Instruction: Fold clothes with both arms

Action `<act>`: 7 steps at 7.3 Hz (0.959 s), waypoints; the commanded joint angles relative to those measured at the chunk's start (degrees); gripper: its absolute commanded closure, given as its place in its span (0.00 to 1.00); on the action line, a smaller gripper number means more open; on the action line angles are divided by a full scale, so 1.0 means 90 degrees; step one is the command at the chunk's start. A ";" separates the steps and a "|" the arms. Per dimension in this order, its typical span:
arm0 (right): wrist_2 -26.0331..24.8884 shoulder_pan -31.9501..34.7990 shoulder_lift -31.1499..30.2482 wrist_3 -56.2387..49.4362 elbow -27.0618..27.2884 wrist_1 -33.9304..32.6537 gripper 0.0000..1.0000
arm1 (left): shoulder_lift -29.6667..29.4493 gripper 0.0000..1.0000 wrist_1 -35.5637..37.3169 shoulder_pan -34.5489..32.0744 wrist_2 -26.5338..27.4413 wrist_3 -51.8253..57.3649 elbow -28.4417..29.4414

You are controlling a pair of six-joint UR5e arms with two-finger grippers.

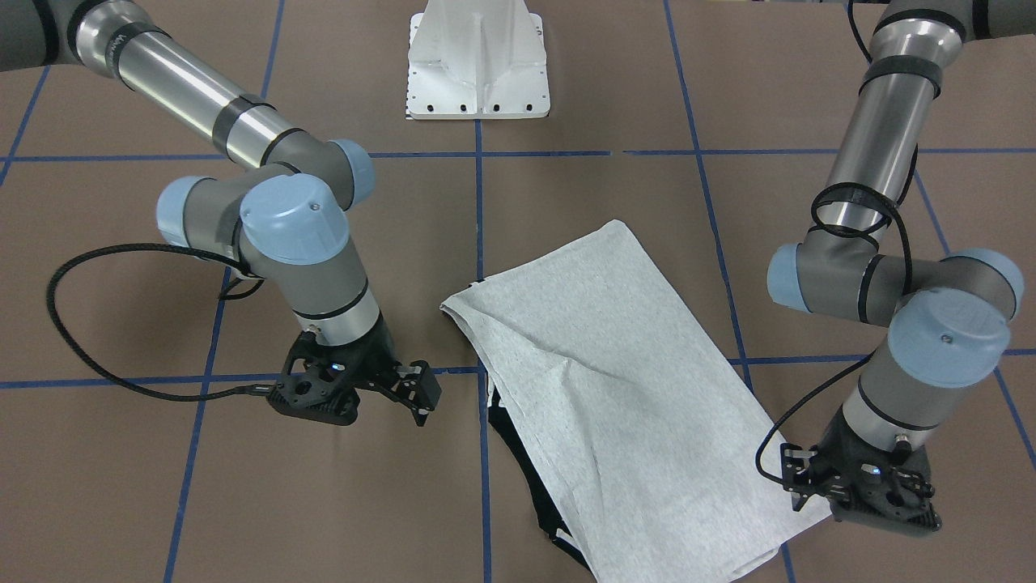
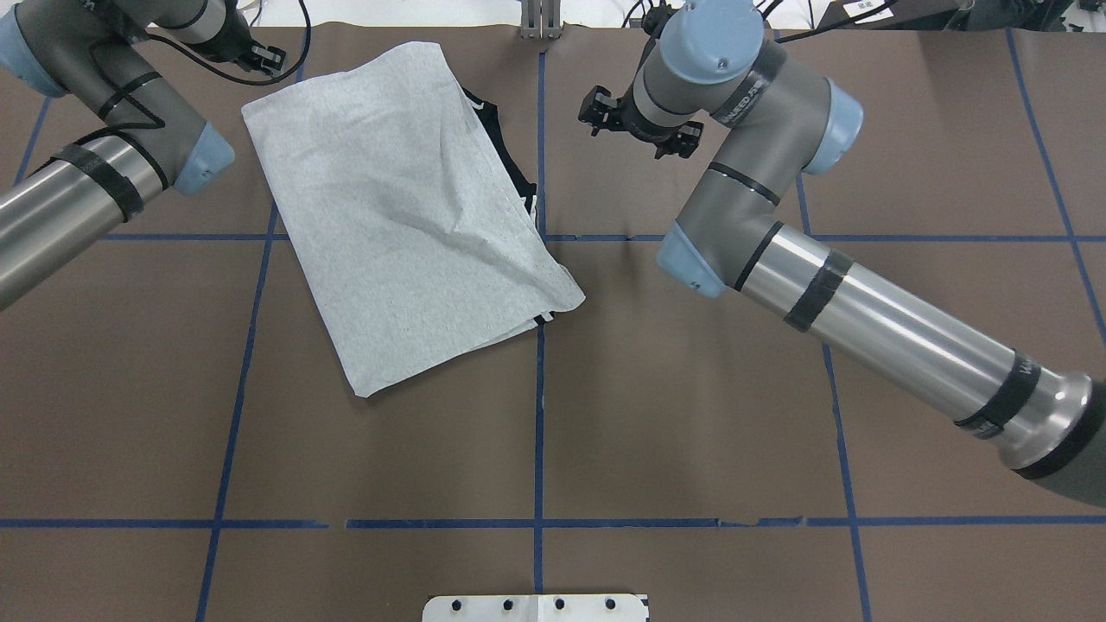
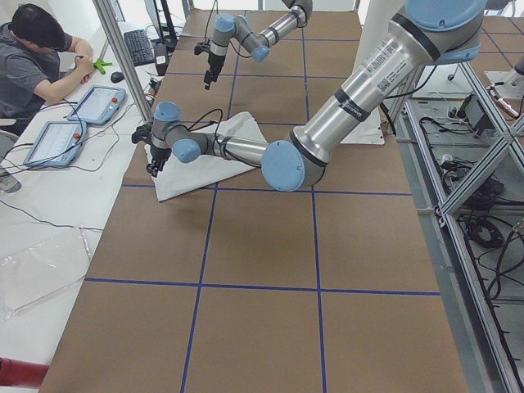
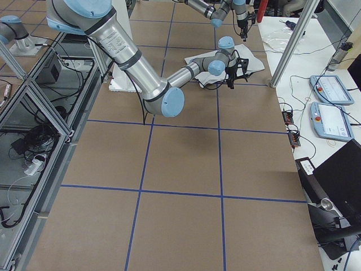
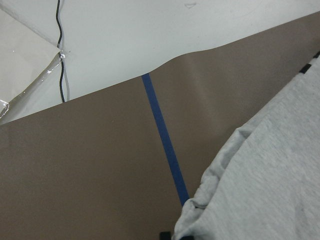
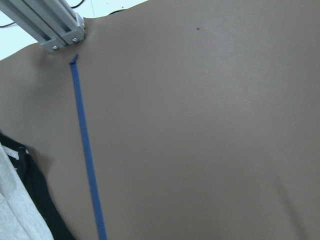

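The light heather-grey T-shirt (image 2: 406,207) lies folded and plain side up on the brown table, with black trim (image 2: 505,160) showing along one edge; the print is hidden. My left gripper (image 1: 797,479) is raised at the shirt's far corner. The left wrist view shows the bunched shirt edge (image 5: 210,190) right at a fingertip, and I cannot tell whether the jaws hold it. My right gripper (image 1: 422,397) hovers beside the shirt's black-trimmed edge, apart from it, and looks open and empty. The right wrist view shows bare table and a bit of the shirt (image 6: 15,210).
The white pedestal base (image 1: 477,65) stands at the robot's side of the table. Blue tape lines (image 2: 537,389) grid the brown table. An aluminium post (image 6: 55,30) stands at the table's far edge. An operator (image 3: 41,57) sits at a desk beyond that edge.
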 commanded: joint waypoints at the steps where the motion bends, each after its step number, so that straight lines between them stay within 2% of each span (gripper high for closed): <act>1: -0.0723 -0.0431 0.0790 0.0687 -0.1100 0.0660 0.01 | 0.0336 0.00 -0.0038 -0.0177 -0.0740 -0.0010 -0.0427; 2: -0.1102 -0.0617 0.0996 0.0747 -0.1383 0.0679 0.02 | 0.0551 0.00 -0.0028 -0.0177 -0.0879 -0.0010 -0.0749; 3: -0.1232 -0.0744 0.1152 0.0748 -0.1685 0.0844 0.06 | 0.0640 0.00 -0.0037 -0.0177 -0.1074 -0.0039 -0.0897; 4: -0.1407 -0.0861 0.1164 0.0748 -0.1804 0.1068 0.17 | 0.0680 0.00 -0.0038 -0.0177 -0.1105 -0.0049 -0.0927; 6: -0.1418 -0.0931 0.1144 0.0728 -0.1844 0.1060 0.29 | 0.0690 0.00 -0.0038 -0.0177 -0.1105 -0.0068 -0.0928; 7: -0.1428 -0.0970 0.1144 0.0699 -0.1864 0.1060 0.31 | 0.0690 0.00 -0.0038 -0.0177 -0.1105 -0.0068 -0.0928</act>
